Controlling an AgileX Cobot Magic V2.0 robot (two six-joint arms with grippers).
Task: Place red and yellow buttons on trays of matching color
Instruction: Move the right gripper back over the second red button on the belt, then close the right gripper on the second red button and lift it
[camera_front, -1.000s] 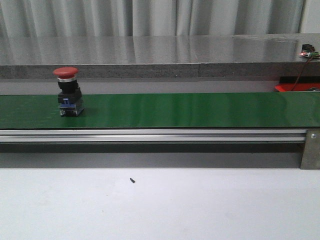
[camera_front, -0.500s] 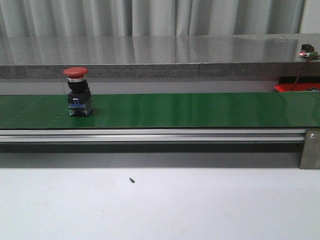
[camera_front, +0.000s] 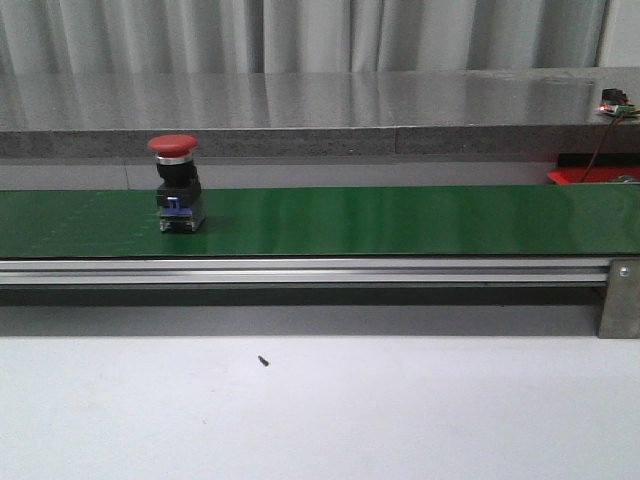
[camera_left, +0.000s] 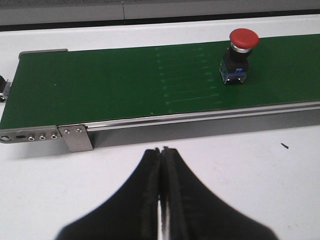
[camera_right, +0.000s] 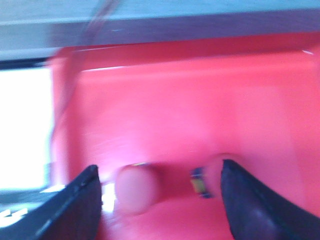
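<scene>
The right tool (camera_right: 159, 192) hangs spread wide over the blurred red tray (camera_right: 200, 100).

Left tool (camera_left: 161, 165) closed, right tool (camera_right: 160, 195) agape.

A red button (camera_front: 176, 185) stood upright on the left part of the long green belt (camera_front: 400, 220). It had a round red mushroom cap, a silver collar, a black body and a blue-and-grey base. The red tray (camera_front: 590, 175) showed in the front view as a thin bright sliver at far right, behind the belt. In the blurred right wrist view its flat floor (camera_right: 200, 115) held two more red buttons (camera_right: 136, 190), lying side by side.
</scene>
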